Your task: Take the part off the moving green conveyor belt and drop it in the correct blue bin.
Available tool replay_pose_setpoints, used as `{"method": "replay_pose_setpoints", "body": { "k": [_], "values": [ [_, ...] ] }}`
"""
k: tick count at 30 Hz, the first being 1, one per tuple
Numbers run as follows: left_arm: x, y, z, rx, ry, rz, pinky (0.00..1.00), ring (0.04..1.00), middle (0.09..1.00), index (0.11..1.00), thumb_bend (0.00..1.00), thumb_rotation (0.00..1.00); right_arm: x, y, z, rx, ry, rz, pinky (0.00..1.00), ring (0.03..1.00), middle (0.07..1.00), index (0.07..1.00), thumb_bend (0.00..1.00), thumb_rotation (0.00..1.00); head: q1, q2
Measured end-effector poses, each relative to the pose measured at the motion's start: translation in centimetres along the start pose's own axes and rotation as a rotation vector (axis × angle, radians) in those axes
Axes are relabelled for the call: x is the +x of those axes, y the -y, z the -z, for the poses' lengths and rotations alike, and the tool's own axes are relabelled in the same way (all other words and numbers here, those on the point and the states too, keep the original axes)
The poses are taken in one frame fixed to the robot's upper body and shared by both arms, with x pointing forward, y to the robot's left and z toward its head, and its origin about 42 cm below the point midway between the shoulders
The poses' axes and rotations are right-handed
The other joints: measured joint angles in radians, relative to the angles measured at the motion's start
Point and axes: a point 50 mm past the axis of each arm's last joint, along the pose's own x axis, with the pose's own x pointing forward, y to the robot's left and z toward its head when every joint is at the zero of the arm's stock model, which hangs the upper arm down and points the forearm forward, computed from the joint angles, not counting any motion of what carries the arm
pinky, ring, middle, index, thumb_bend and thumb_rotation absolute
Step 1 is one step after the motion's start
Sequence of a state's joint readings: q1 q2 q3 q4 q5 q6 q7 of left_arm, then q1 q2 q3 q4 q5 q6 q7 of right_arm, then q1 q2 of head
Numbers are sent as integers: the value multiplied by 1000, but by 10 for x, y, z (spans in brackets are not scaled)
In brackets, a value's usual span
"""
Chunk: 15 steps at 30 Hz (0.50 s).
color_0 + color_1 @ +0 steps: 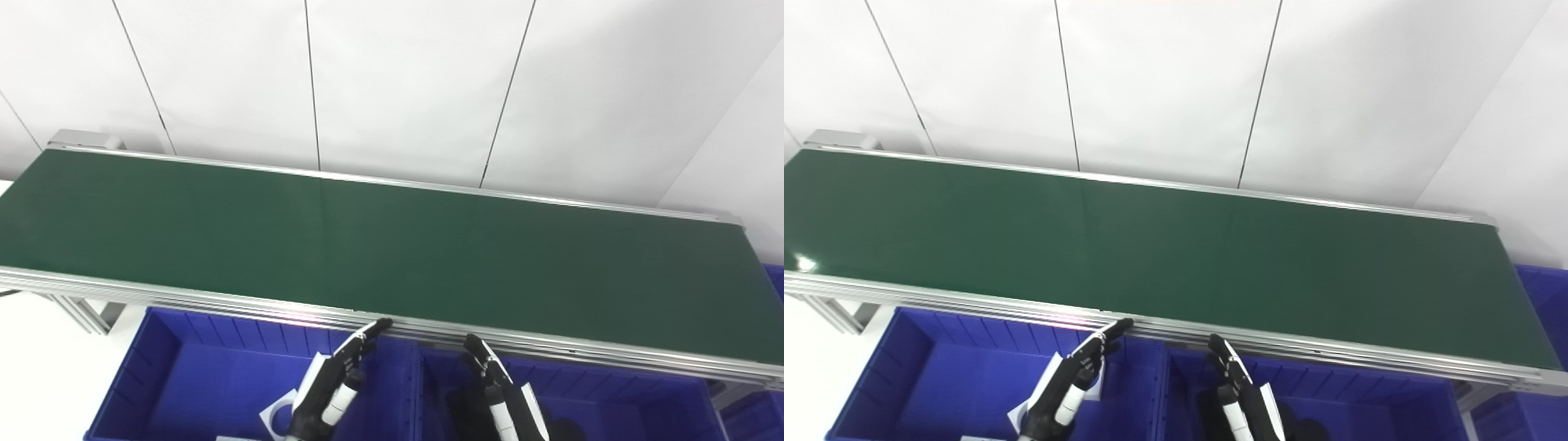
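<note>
While no part shows on the green belt [392,245], both hands wait below its near rail, likely staged for a quick reach; left hand [331,386] and right hand [499,392] extended, empty, over blue bins [153,367].

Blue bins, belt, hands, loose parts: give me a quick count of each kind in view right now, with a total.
Blue bins: 3, namely left bin, middle bin, and a bin corner at far right
Green conveyor belt: 1, with no part on it
Hands: 2, namely left hand, right hand
White parts in the left bin: at least 1, partly hidden
Total: 7
</note>
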State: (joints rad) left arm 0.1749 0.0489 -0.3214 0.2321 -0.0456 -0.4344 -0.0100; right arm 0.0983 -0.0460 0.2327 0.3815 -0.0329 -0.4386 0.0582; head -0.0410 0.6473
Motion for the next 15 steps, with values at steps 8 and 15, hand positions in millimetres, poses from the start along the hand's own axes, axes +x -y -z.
{"method": "replay_pose_setpoints", "body": {
  "k": [8, 15],
  "values": [
    [-3, -4, 0, -90, 7, 62, 1000, 996, 963, 898, 878, 1000, 8, -21, -4, -20, 14, 5, 917, 868, 920, 908, 793, 949, -178, -5],
    [-9, -22, 0, -99, 7, 90, 1000, 992, 959, 908, 873, 1000, 16, -40, -4, -16, 15, 20, 903, 867, 917, 896, 836, 944, -254, 8]
  ]
}}
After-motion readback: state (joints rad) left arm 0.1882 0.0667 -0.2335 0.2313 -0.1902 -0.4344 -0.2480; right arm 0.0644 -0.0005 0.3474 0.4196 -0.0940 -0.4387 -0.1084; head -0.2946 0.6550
